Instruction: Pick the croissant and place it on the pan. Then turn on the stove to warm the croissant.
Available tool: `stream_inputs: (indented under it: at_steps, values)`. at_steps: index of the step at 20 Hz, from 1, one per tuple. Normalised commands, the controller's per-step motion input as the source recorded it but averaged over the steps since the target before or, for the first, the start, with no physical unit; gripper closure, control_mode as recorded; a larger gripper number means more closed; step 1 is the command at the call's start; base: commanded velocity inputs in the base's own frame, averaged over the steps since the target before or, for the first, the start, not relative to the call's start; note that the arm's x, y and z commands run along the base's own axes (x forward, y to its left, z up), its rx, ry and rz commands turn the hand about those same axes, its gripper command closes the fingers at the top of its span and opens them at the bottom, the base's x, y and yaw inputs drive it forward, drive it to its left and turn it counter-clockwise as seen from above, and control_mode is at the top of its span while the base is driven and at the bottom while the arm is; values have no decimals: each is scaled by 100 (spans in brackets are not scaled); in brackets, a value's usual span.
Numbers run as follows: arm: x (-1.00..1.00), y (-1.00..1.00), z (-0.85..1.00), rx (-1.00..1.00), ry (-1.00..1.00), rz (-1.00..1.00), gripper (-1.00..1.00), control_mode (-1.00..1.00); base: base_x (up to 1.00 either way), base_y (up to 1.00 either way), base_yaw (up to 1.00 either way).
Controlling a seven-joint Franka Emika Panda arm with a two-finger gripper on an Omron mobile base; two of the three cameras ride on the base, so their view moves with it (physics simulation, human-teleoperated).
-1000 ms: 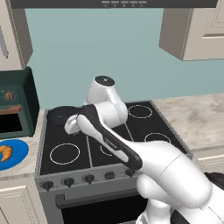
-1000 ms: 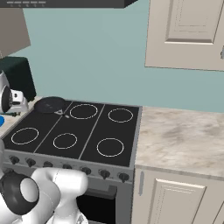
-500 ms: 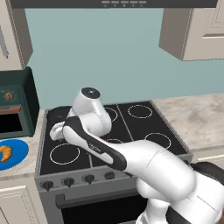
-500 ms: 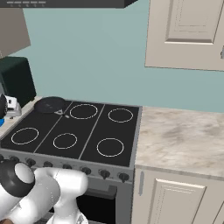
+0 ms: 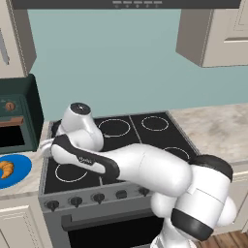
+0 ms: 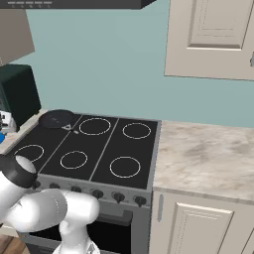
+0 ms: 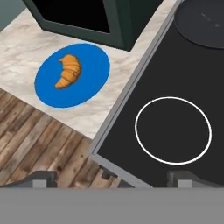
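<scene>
The croissant [image 7: 68, 71] lies on a round blue plate [image 7: 89, 85] on the marble counter left of the stove [image 7: 183, 87]; it also shows at the far left of the left base view [image 5: 7, 168]. My gripper [image 7: 113, 179] hangs open and empty above the stove's front left corner, off to one side of the croissant and well above it. Its two dark fingertips [image 7: 43, 178] stand wide apart. The black pan [image 6: 57, 119] sits on the rear left burner, apart from the gripper, and appears at the hand view's top right [image 7: 205, 19].
A dark green toaster oven [image 5: 14, 118] stands on the counter just behind the plate. A row of dark knobs [image 6: 94, 193] runs along the stove's grey front. Marble counter [image 6: 208, 154] extends to the stove's right. Wall cabinets [image 6: 213, 37] hang above.
The arm has swung left across the stove toward the blue plate, leaving the right base view's left edge. The gripper has stayed open.
</scene>
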Motion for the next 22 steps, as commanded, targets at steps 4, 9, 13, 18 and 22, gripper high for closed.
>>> stream_inputs:
  at_steps: [4,9,13,18,22]
  values:
    - [17,51,-10,0,0,0,-100,-100,0,0,0]
    - [23,53,-10,0,0,0,-100,-100,0,0,0]
    - [24,54,-12,0,0,0,-100,-100,0,0,0]
    - [19,51,-12,0,0,0,-100,-100,0,0,0]
    - [19,50,-14,0,0,0,-100,-100,0,0,0]
